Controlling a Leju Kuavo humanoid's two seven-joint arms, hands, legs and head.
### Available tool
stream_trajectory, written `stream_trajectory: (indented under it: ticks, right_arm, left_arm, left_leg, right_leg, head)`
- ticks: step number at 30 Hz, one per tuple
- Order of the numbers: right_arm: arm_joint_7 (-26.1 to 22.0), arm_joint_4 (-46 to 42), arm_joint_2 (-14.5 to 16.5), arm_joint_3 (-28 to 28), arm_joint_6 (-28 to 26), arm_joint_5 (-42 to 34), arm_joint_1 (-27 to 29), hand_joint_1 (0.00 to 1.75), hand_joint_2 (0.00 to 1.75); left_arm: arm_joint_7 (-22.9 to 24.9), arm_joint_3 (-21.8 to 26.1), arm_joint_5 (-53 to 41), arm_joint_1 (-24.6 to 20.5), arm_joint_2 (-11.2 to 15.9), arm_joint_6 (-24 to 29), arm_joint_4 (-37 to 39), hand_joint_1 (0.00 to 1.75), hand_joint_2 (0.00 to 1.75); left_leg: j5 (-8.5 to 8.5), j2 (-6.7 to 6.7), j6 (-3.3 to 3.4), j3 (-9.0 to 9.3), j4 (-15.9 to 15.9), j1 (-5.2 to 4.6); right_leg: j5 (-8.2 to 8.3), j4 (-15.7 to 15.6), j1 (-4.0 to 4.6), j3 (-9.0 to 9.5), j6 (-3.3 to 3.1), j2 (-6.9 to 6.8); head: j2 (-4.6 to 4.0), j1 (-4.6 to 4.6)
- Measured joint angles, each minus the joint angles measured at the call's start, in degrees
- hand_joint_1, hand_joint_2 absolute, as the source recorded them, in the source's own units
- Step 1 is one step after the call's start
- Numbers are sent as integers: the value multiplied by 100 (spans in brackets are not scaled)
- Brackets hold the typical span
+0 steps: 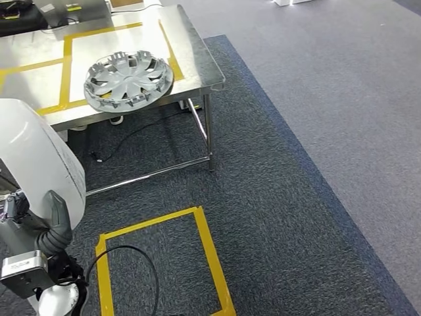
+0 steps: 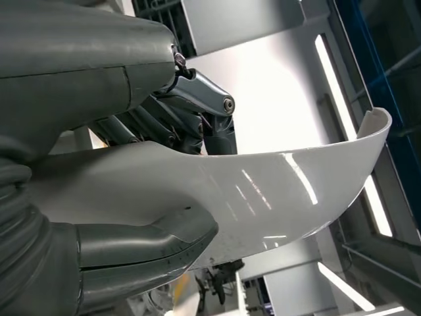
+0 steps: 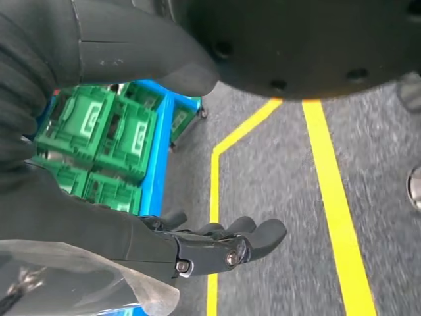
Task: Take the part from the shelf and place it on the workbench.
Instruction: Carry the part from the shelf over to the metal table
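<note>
My left hand grips the curved white part — the head view shows it off the worktop, where a hubcap overhangs the near edge. My right hand hangs empty, fingers apart.

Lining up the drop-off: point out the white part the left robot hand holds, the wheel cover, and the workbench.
white part [image 2: 278, 197]: left wrist view, glossy curved face.
wheel cover [image 1: 128, 80]: head view, near its hub.
workbench [image 1: 191, 49]: head view, bare steel top by the right edge.
</note>
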Motion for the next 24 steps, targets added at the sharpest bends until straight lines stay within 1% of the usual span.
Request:
stream_trajectory:
  ticks: [1,2,3,4,5,6,7,8,9,10,11,12,13,14,15,16,17,18,19,20,21,22,23,24]
  right_arm:
    - [-8,0,0,-1,3,1,-2,0,175]
    - [-13,0,1,-1,4,3,-4,0,175]
    - [-16,0,2,-1,7,5,-5,0,175]
    - [-18,0,3,0,8,7,-6,0,175]
    - [-20,0,5,0,10,8,-7,0,175]
    - [-22,0,7,0,11,9,-7,0,175]
    - [-24,0,8,0,11,10,-11,0,175]
    - [-25,0,8,0,10,11,-15,0,175]
    - [-26,0,9,0,10,13,-23,0,175]
    - [-26,0,9,1,9,11,-29,0,175]
    - [-29,0,9,1,10,8,-33,0,175]
    - [-31,0,9,0,12,2,-32,0,175]
    - [-33,0,9,0,14,-4,-26,0,175]
    - [-34,0,9,-1,16,-9,-18,0,175]
    - [-33,0,9,-1,19,-13,-10,0,175]
    - [-33,0,9,-1,19,-14,-4,0,175]
    - [-32,0,9,-1,20,-14,0,0,175]
    - [-32,0,9,-1,20,-14,1,0,175]
    - [-31,1,9,-2,21,-14,1,0,175]
    - [-32,1,9,-2,21,-14,0,0,175]
    - [-33,1,9,-3,21,-15,-1,0,175]
    - [-33,1,9,-3,20,-15,-4,0,175]
    - [-34,1,9,-3,19,-16,-9,0,175]
    - [-33,0,13,-3,19,-15,-13,0,175]
  left_arm:
    - [8,0,1,0,0,0,8,175,175]
    - [16,-1,1,0,0,0,13,175,175]
    - [24,0,1,-2,1,0,15,175,175]
    - [32,-1,1,-8,1,0,15,175,175]
    - [37,-2,-1,-14,2,0,16,175,175]
    - [44,-2,-3,-17,2,0,16,175,175]
    - [52,-2,-5,-17,3,0,17,175,175]
    - [56,-1,-11,-14,5,0,17,175,175]
    - [61,1,-21,-11,5,0,17,175,175]
    - [63,2,-30,-15,5,0,17,175,175]
    - [64,2,-40,-20,2,0,17,175,175]
    - [66,0,-46,-22,-2,0,19,175,175]
    - [66,-1,-46,-24,-4,0,22,175,175]
    - [67,-2,-47,-21,-6,0,29,175,175]
    - [67,-2,-47,-17,-7,0,38,175,175]
    - [68,-2,-47,-15,-8,0,45,175,175]
    - [68,-2,-47,-14,-8,0,51,175,175]
    - [68,-2,-47,-14,-10,0,54,175,175]
    - [68,-2,-47,-17,-11,0,56,175,175]
    - [68,-3,-48,-20,-14,0,58,175,175]
    - [69,-4,-48,-22,-16,0,61,175,175]
    - [69,-4,-49,-22,-18,0,63,175,175]
    - [70,-5,-49,-20,-19,0,65,175,175]
    - [71,-4,-49,-15,-19,0,66,175,175]
  left_leg:
    - [116,15,3,46,-92,2]
    - [310,50,19,196,-391,1]
    - [510,149,50,399,-801,-12]
    - [641,259,84,583,-1171,-40]
    - [706,351,119,706,-1430,-66]
    - [707,403,149,758,-1558,-90]
    - [686,377,171,757,-1583,-106]
    - [689,320,199,751,-1598,-99]
    - [701,264,227,755,-1622,-86]
    - [714,212,259,761,-1643,-68]
    - [727,164,288,768,-1662,-47]
    - [731,117,308,767,-1667,-36]
    - [731,62,320,761,-1666,-33]
    - [731,1,326,759,-1665,-34]
    - [729,-66,328,759,-1663,-36]
    - [729,-142,328,762,-1658,-36]
    - [728,-218,325,766,-1649,-35]
    - [723,-292,317,766,-1636,-31]
    - [716,-361,298,756,-1614,-37]
    - [713,-428,273,737,-1593,-38]
    - [716,-484,240,714,-1578,-35]
    - [728,-544,203,692,-1573,-29]
    - [744,-605,170,676,-1576,-17]
    - [742,-621,143,665,-1567,-11]
  right_leg:
    - [-12,0,1,16,3,-60]
    - [-29,0,3,42,10,-113]
    - [-48,0,7,70,21,-162]
    - [-71,5,23,93,42,-207]
    - [-89,7,38,106,66,-252]
    - [-104,6,51,113,94,-301]
    - [-114,1,63,122,125,-355]
    - [-126,-9,62,137,155,-405]
    - [-162,8,57,136,188,-372]
    - [-241,100,50,100,216,-276]
    - [-367,299,43,8,238,-144]
    - [-536,623,36,-155,253,3]
    - [-711,1028,35,-358,260,84]
    - [-833,1393,36,-554,266,116]
    - [-862,1622,38,-693,268,129]
    - [-762,1617,38,-726,265,139]
    - [-556,1374,36,-645,257,162]
    - [-310,977,28,-488,246,238]
    - [-137,582,15,-323,236,368]
    - [-42,293,4,-184,225,483]
    - [-19,136,-2,-103,210,569]
    - [-44,104,3,-72,189,589]
    - [-35,95,7,-55,161,537]
    - [-21,81,4,-48,128,472]
  head:
    - [0,-1]
    - [0,-1]
    - [0,1]
    - [0,-2]
    - [0,0]
    - [0,2]
    - [0,4]
    - [0,8]
    - [0,15]
    - [0,22]
    - [0,32]
    - [0,45]
    - [0,53]
    - [0,56]
    - [0,58]
    - [0,57]
    - [0,57]
    - [0,59]
    - [0,57]
    - [0,56]
    - [0,54]
    - [0,50]
    - [0,49]
    - [0,51]
